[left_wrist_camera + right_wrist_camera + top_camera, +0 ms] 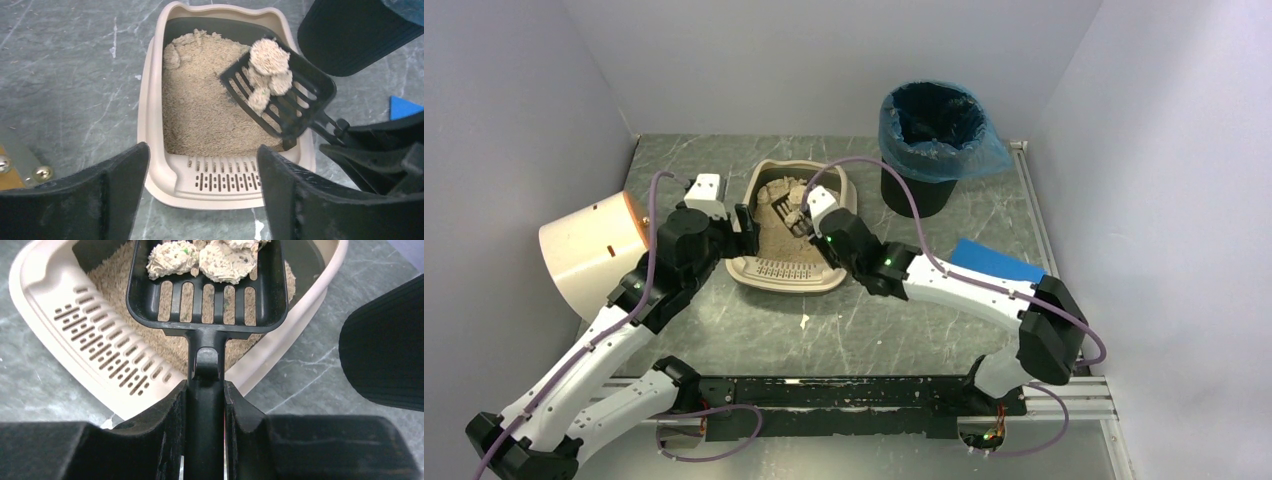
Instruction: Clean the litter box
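The beige litter box [789,272] [155,110] [60,285] lies mid-table, sandy litter inside and its slotted grate lip [225,175] at the near end. My right gripper [206,390] [807,215] is shut on the handle of a black slotted scoop [205,300] [290,95], held level over the litter with several pale clumps [210,257] [269,65] in it. My left gripper [202,172] [744,228] stands open just before the box's near-left corner, its jaws apart and touching nothing.
A black round bin with a blue liner [934,130] [350,30] stands back right of the box. A cream drum [589,250] lies on its side at the left. A blue flat piece [996,262] lies behind the right arm. Small crumbs [804,321] dot the table.
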